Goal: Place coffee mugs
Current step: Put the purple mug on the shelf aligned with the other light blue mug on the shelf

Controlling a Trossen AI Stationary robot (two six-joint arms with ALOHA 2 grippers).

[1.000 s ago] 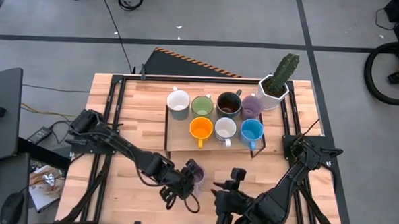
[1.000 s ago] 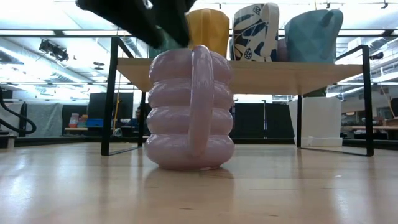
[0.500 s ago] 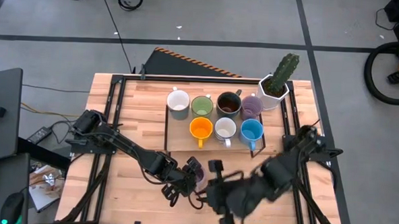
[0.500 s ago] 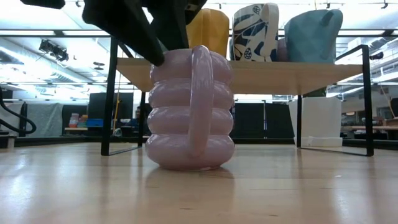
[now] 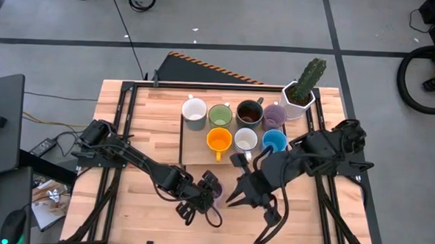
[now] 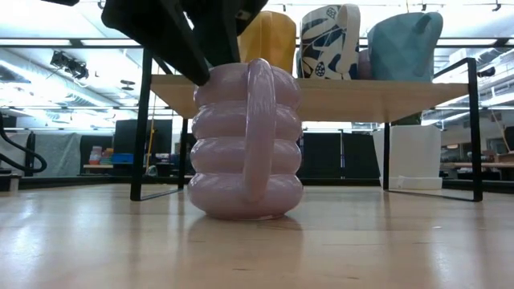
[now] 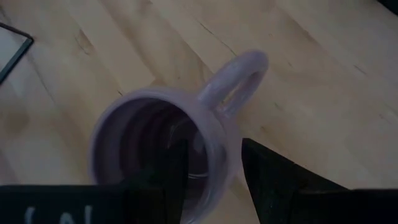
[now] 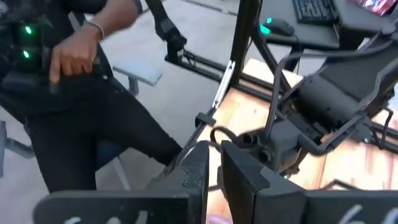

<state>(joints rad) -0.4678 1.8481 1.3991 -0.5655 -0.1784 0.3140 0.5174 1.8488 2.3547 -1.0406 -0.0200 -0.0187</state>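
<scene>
High view: a pale wooden table (image 5: pixel 136 126) on a dark frame is seen on a grey floor, with a low shelf (image 5: pixel 194 152) at its middle carrying seven mugs beside a white cactus pot (image 5: pixel 301 92). A lavender mug (image 5: pixel 213 189) stands upright on the bare wood in front of the shelf.

In the low view the mug's ribbed side (image 6: pixel 245 144) and its handle are shown, along with the lit room behind; the wrist views give other things. In the left wrist view the mug's hollow (image 7: pixel 158 140) is looked into, with one dark finger (image 7: pixel 155 180) inside the rim and one outside. In the right wrist view a person in dark clothing (image 8: pixel 81 93) is seen beyond the table.

The left gripper (image 5: pixel 203 195) is set partly closed across the mug's wall, not yet gripping it. The right gripper (image 5: pixel 244 193) is held high above the table, its fingers nearly together and nothing between them.
</scene>
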